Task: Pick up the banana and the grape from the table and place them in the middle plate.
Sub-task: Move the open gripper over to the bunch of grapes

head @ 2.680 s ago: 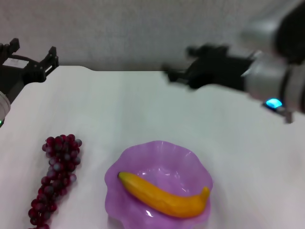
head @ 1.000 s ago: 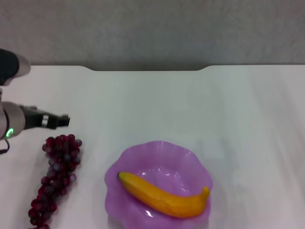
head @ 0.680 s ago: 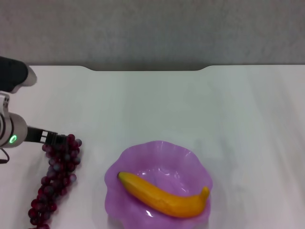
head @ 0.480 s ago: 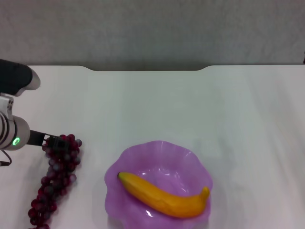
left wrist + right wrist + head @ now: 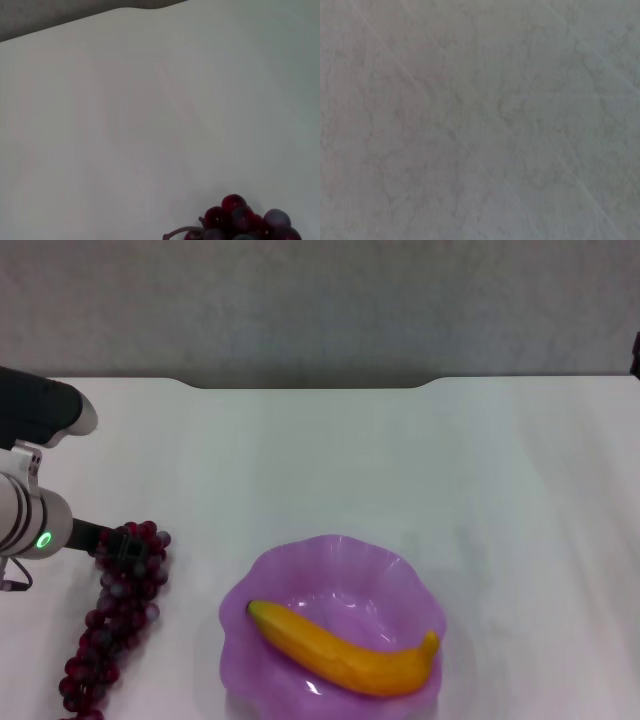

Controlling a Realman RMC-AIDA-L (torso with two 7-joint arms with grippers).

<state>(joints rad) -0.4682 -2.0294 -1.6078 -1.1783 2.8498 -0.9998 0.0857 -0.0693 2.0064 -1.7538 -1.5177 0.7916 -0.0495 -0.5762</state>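
Jaws of left gripper [image 5: 122, 544] at top end of grape bunch [image 5: 113, 615] on table [image 5: 330, 460]; open or closed, cannot tell. Bunch lumpy, loose, likely floppy: best taken near stem. Banana [image 5: 345, 649] in purple plate [image 5: 262, 585], well aside.

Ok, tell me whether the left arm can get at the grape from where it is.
Probably yes. The left gripper is already at the far end of the grape, which lies on the table beside the middle plate, apart from it; nothing stands between them.
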